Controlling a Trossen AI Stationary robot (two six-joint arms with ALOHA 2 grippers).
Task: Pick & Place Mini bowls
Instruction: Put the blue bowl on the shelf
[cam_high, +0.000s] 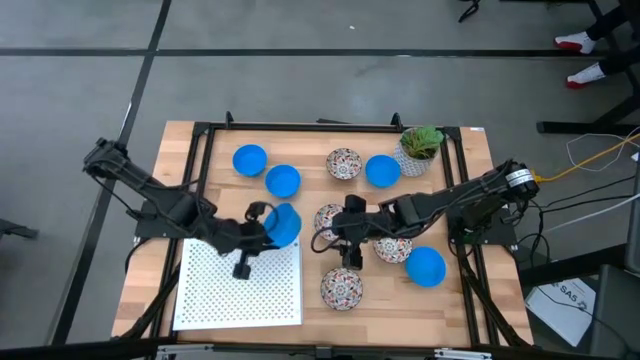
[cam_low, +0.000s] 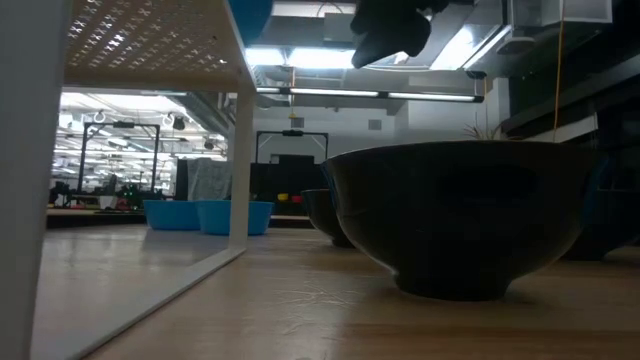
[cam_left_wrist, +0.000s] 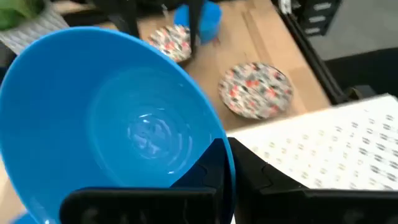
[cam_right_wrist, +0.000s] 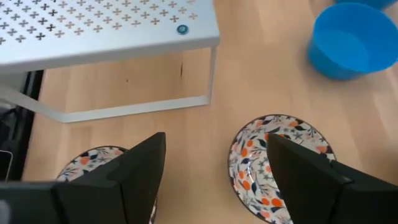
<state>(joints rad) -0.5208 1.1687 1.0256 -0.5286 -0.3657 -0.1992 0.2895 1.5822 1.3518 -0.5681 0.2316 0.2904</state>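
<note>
- Here the left gripper is clamped on the rim of a blue mini bowl, held tilted above the right edge of the white perforated shelf.
- In the left wrist view that held bowl fills most of the picture, with one dark finger lying inside its wall and the other outside it.
- The right gripper hangs near the middle of the desk, its fingers wide apart and gripping nothing.
- From the right wrist view the two spread fingers frame bare wood, with one floral bowl partly behind one finger and another floral bowl by the other.
- Four more blue bowls rest on the desk: two at the far left, one beside the potted plant, and one at the near right.
- Floral bowls sit at the far centre, at the near centre, under the right arm, and just left of the right gripper.
- The low view shows a dark bowl close to the camera and two blue bowls far across the desk.
</note>
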